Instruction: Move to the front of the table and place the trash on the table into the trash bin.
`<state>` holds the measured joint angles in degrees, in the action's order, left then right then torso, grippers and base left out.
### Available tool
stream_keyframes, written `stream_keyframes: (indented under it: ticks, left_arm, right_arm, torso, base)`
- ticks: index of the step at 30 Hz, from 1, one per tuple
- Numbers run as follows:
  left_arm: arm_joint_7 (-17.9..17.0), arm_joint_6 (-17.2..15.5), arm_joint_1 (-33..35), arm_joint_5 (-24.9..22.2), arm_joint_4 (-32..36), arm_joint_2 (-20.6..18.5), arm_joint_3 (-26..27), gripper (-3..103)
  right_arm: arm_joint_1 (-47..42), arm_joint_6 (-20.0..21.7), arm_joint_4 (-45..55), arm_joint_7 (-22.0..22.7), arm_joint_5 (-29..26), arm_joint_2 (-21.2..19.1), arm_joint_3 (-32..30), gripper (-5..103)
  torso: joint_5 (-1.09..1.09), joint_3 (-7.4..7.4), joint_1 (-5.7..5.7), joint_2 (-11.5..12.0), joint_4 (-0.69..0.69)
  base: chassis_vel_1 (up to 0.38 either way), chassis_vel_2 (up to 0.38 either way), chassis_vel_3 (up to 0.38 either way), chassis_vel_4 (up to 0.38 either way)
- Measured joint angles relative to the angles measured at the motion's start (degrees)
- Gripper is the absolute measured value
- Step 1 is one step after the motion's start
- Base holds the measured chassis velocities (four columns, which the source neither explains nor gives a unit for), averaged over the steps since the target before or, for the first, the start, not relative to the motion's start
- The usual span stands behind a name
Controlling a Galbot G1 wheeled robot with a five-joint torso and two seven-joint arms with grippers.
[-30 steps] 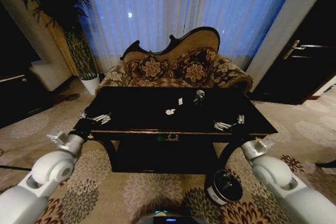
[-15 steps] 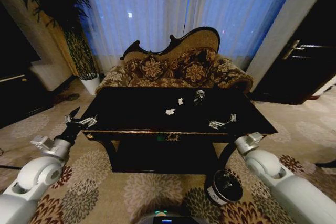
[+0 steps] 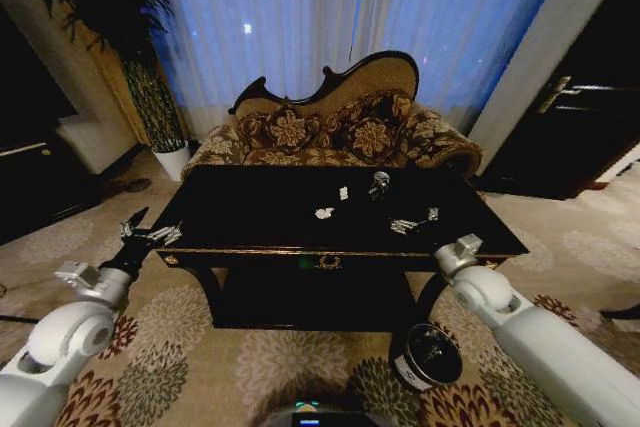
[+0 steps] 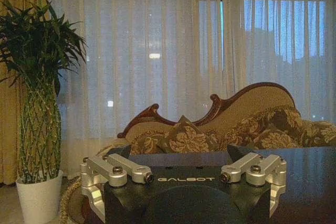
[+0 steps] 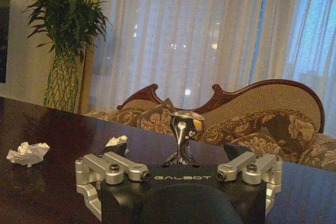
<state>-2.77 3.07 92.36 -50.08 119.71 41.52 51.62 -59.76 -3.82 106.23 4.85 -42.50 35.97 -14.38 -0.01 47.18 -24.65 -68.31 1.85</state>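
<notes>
- The right gripper [image 3: 415, 222] has advanced from the front right edge of the large glossy black table [image 3: 250, 209] with gold trim to over its top, fingers spread and empty, now near the shiny grey crumpled wad [image 3: 379, 184] at the far edge.
- The left gripper [image 3: 150, 234] has pulled back off the front left corner and hangs beside it, fingers spread and empty.
- Judging by this, the right arm is reaching for the first pickup; nothing is binned yet.
- Count on the table: one grey wad and two small white crumpled paper bits [image 3: 325, 213], just left of the wad.
- One small black cylindrical trash bin [image 3: 428, 355] stands on the carpet by the front right leg.
</notes>
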Motion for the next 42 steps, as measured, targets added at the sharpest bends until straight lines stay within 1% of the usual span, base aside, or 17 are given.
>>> stream_keyframes:
  ticks: [4, 6, 9, 11, 14, 22, 26, 29, 36, 42]
  left_arm:
    - [0.0, 0.0, 0.0, 0.0, 0.0, 0.0, 0.0, 100]
    - [0.0, 0.0, 0.0, 0.0, 0.0, 0.0, -0.1, 100]
    - [0.0, -0.1, 0.0, 0.0, 0.0, 0.0, -0.1, 100]
    - [0.0, -0.1, 0.0, 0.0, 0.0, 0.0, -0.1, 100]
    - [-0.1, -0.1, -0.1, 0.0, 0.1, 0.0, -0.1, 100]
    - [-0.1, -0.1, -0.1, 0.0, 0.1, -0.1, -0.1, 100]
    - [-0.1, -0.1, -0.1, 0.0, 0.1, -0.1, -0.1, 100]
    - [-0.1, -0.1, -0.1, 0.0, 0.1, -0.1, -0.1, 100]
    - [-0.1, -0.1, -0.1, 0.0, 0.1, -0.1, -0.1, 100]
    - [-0.1, -0.1, -0.1, 0.0, 0.1, -0.1, -0.2, 100]
  right_arm:
    - [4.3, 0.8, -1.6, 0.3, -1.0, -0.5, 4.4, 100]
    - [5.2, 0.9, -2.1, 0.4, -1.1, -0.5, 5.3, 100]
    - [8.8, 1.4, -3.7, 0.9, -1.6, -0.2, 9.3, 100]
    - [9.8, 1.5, -4.0, 1.0, -1.8, -0.1, 10.1, 100]
    - [14.4, 2.3, -6.3, 1.5, -4.0, 0.7, 13.3, 100]
    - [19.6, 2.9, -10.4, 2.0, -6.7, 2.0, 15.8, 100]
    - [22.1, 3.1, -11.5, 2.3, -6.9, 2.9, 18.1, 100]
    - [24.8, 3.3, -13.1, 2.6, -7.1, 3.9, 21.0, 100]
    - [27.1, 3.5, -15.6, 2.7, -7.5, 5.2, 23.3, 100]
    - [29.7, 3.8, -19.5, 3.0, -8.0, 8.3, 25.2, 100]
  torso:
    - [0.01, 0.0, 0.0, 0.0, 0.0]
    - [0.01, 0.0, 0.0, 0.0, 0.0]
    - [0.02, 0.0, 0.0, 0.0, 0.01]
    - [0.01, 0.0, 0.0, 0.0, 0.0]
    - [0.01, 0.0, 0.0, 0.0, 0.0]
    - [0.01, 0.0, 0.0, 0.0, 0.01]
    - [0.01, 0.0, 0.0, 0.0, 0.01]
    - [0.0, 0.0, 0.0, 0.0, 0.0]
    - [0.0, 0.0, 0.0, 0.0, 0.01]
    - [0.01, 0.0, 0.0, 0.0, 0.0]
  base:
    - [0.0, 0.0, 0.0, 0.0]
    - [0.0, 0.0, 0.0, 0.0]
    - [0.0, 0.0, 0.0, 0.0]
    - [0.0, 0.0, 0.0, 0.0]
    - [0.0, 0.0, 0.0, 0.0]
    - [0.0, 0.0, 0.0, 0.0]
    - [0.0, 0.0, 0.0, 0.0]
    - [0.0, 0.0, 0.0, 0.0]
    - [0.0, 0.0, 0.0, 0.0]
    - [0.0, 0.0, 0.0, 0.0]
